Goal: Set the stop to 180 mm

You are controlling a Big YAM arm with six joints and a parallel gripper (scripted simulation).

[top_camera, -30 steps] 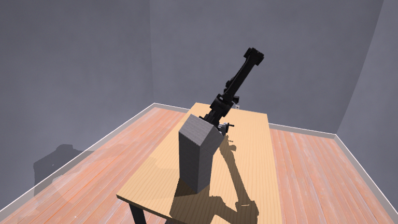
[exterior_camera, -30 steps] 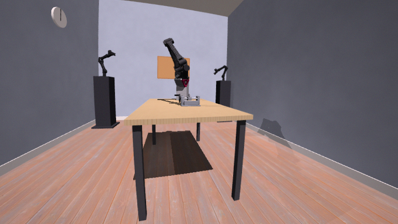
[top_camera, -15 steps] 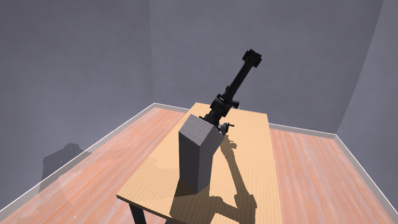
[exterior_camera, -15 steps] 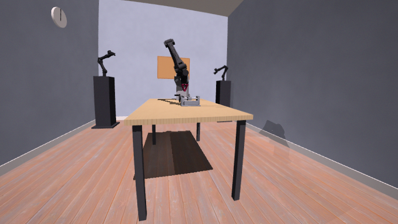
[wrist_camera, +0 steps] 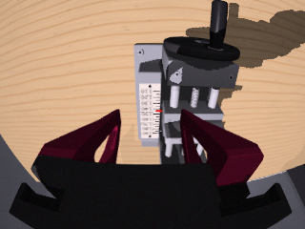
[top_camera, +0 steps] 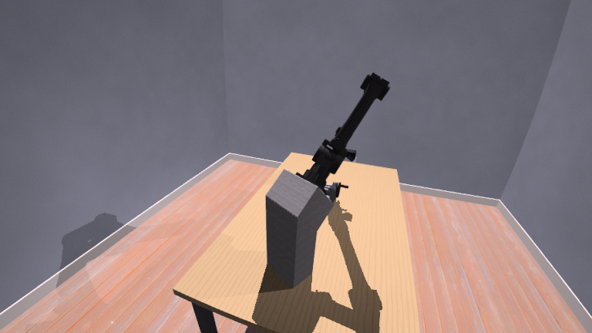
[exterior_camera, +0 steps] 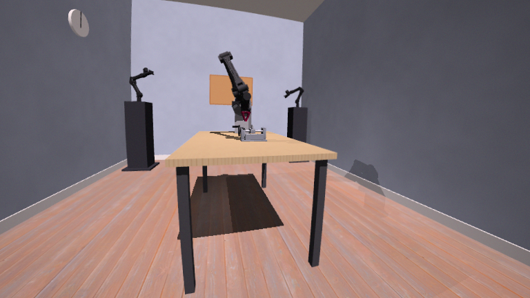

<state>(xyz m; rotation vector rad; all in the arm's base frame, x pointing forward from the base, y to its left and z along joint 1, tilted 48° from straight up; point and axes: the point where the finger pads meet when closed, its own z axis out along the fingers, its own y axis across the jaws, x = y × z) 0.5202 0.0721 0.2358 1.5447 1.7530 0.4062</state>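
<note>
The stop fixture [wrist_camera: 181,102] is a small grey frame with rods and a white scale strip [wrist_camera: 148,114] with a red pointer on the wooden table. Its black handwheel [wrist_camera: 200,48] with an upright black handle [wrist_camera: 217,21] sits at the fixture's far end in the wrist view. My gripper [wrist_camera: 151,115] with dark red fingers is open and empty, hovering above the near end of the fixture, apart from the handwheel. In the exterior view the fixture [exterior_camera: 253,134] lies under the gripper [exterior_camera: 245,116]. In the top view the handwheel's handle [top_camera: 341,186] peeks out beside the grey block.
A tall grey block [top_camera: 294,231] stands on the table and hides most of the fixture in the top view. Two black pedestals with small arms [exterior_camera: 139,132] [exterior_camera: 297,121] stand by the back wall. The table edges show beyond the fixture's near end in the wrist view.
</note>
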